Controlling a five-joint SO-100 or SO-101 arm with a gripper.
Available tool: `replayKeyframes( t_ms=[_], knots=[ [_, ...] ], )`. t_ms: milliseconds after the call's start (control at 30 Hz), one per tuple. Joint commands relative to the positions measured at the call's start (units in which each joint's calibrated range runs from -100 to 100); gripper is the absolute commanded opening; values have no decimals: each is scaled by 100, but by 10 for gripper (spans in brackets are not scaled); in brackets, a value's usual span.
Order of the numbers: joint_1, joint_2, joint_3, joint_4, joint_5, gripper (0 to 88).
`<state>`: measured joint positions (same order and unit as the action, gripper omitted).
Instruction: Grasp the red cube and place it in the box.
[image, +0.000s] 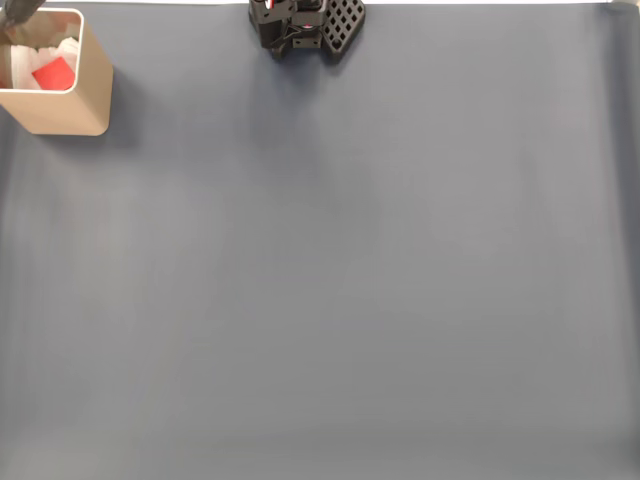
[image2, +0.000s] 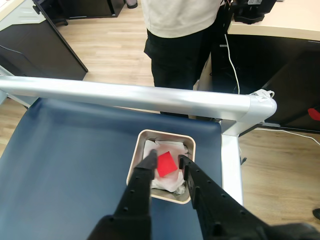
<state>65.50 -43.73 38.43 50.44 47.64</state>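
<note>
The red cube (image2: 166, 164) is seen lying on the white padding (image2: 170, 181) inside the box (image2: 134, 165), released, with the gripper (image2: 166, 160) spread open just above, so the box could easily get clipped on retreat.

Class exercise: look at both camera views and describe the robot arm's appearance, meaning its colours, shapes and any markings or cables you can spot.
In the wrist view the gripper is matte black plastic, with two long jaws tapering to narrow tips. In the fixed view the arm's base is also black, with a perforated grid-patterned plate and small red and white details. No cables can be made out clearly.
</note>
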Motion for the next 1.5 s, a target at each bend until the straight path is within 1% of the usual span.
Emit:
replayKeyframes(
  t_ms=[0,200,367,700,1067,1267,1467],
  knots=[
    [-144,-255,-120,30,-29,0],
    [-407,-307,-147,46,-20,0],
    [-883,-298,-266,96,0,0],
    [-2339,-359,-430,104,210,0],
    [-3979,-289,-357,-52,269,0],
    [-4839,-350,26,-322,342,0],
    [-5705,-653,838,-716,400,0]
  ],
)
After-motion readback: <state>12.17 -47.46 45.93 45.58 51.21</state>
